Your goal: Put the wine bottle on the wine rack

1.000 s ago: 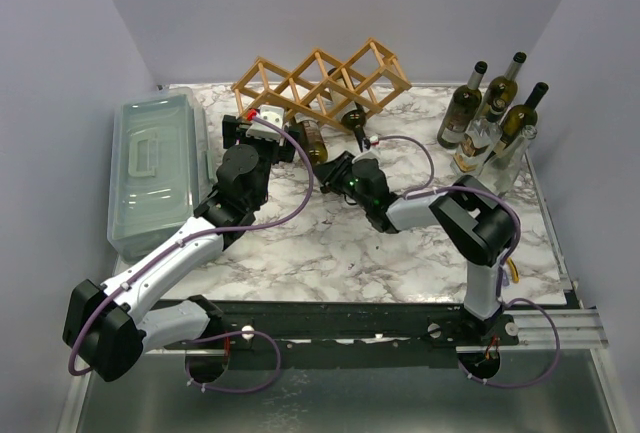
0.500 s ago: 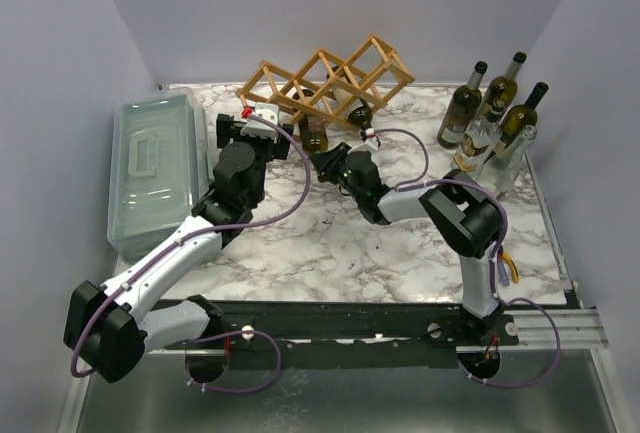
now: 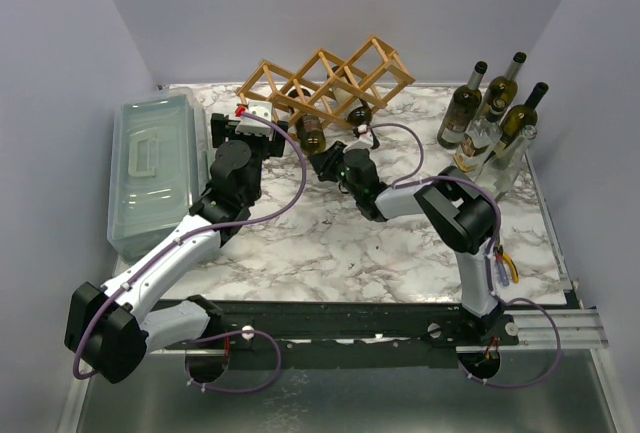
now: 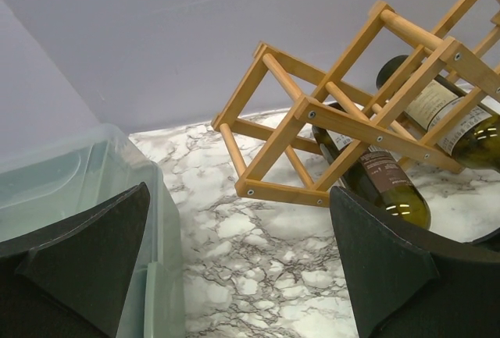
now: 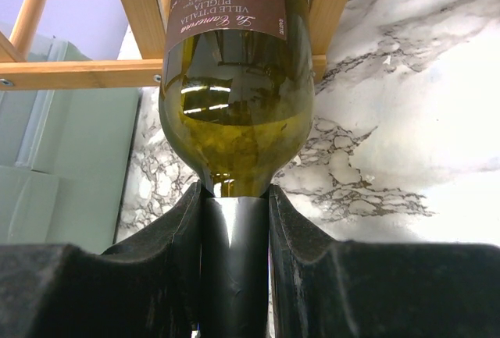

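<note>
My right fingers (image 5: 168, 260) are clamped tight on the foil-wrapped neck of the wine bottle (image 5: 234, 104), one finger on each side and the neck filling the gap between them. From that grip the bottle runs straight away from the fingers. Its green shoulder is just past the fingertips, and its brown-labelled body is pushed in between the wooden sticks of the wine rack (image 3: 330, 78). From above, the bottle sits in a cell toward the rack's left half, with the neck sticking out of the rack's near side to where I hold it.

My left fingers (image 4: 86, 260) are spread as wide as they go and hold nothing. They hover just off the rack's left end, with bare marble counter (image 3: 330, 243) showing between them. In the left wrist view the rack stands tilted, its left end low by the counter and its right side higher. The held bottle is apart from the left fingers, beyond the right-hand one.

A second bottle (image 4: 449, 115) with a pale label lies in the rack to the right of mine. A grey-green lidded box (image 3: 150, 163) sits left of the rack, and a cluster of upright bottles (image 3: 490, 113) stands to the right of it.
</note>
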